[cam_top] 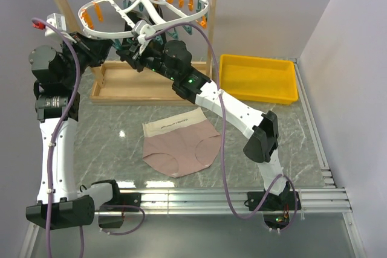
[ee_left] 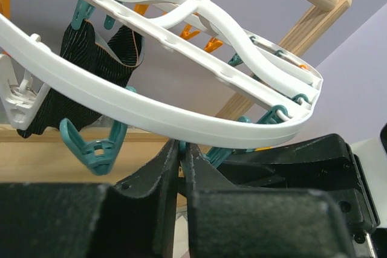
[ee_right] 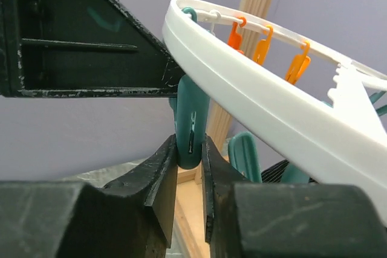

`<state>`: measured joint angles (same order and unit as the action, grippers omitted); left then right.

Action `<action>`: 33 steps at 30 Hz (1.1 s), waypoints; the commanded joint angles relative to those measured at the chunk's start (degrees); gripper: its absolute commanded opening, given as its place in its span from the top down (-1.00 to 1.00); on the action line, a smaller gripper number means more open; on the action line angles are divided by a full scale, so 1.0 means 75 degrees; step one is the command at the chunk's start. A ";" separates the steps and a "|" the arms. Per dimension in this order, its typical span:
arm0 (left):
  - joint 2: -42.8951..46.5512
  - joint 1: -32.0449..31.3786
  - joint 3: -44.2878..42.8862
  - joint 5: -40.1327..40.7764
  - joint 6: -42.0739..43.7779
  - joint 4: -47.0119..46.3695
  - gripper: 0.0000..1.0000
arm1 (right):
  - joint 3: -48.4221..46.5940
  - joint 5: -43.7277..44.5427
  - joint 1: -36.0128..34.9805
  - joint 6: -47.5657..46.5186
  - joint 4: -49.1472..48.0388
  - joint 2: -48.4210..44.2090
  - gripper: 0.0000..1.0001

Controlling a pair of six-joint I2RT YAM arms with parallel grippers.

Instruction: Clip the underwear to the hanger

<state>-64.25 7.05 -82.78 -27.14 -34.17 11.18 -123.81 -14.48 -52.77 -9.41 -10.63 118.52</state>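
The dusty-pink underwear (cam_top: 181, 147) lies flat on the marble table, beige waistband toward the back, with neither gripper near it. The white oval hanger (cam_top: 145, 10) hangs from the wooden rack's top bar, orange and teal clothespins dangling from its ring. Both grippers are up under its near rim. My right gripper (ee_right: 189, 149) is shut on a teal clothespin (ee_right: 191, 119) that hangs from the ring (ee_right: 260, 113). My left gripper (ee_left: 181, 148) is pressed almost shut just below the ring (ee_left: 151, 113), and a sliver of a teal clothespin (ee_left: 179, 145) shows between its fingertips.
A black striped garment (ee_left: 91, 70) is clipped to the hanger. The wooden rack's base (cam_top: 151, 86) stands behind the underwear. A yellow tray (cam_top: 259, 78) sits at the back right. A loose teal clothespin (ee_left: 97, 146) dangles left of my left fingers.
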 commanded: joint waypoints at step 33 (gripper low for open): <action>0.0528 -0.0002 0.0502 -0.0155 -0.0658 -0.1174 -0.05 | -0.0320 0.0161 -0.0182 0.0516 -0.0363 -0.0193 1.00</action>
<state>-61.01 7.05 -78.96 -29.36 -37.65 7.90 -123.87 -12.95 -53.15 -6.44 -10.72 118.52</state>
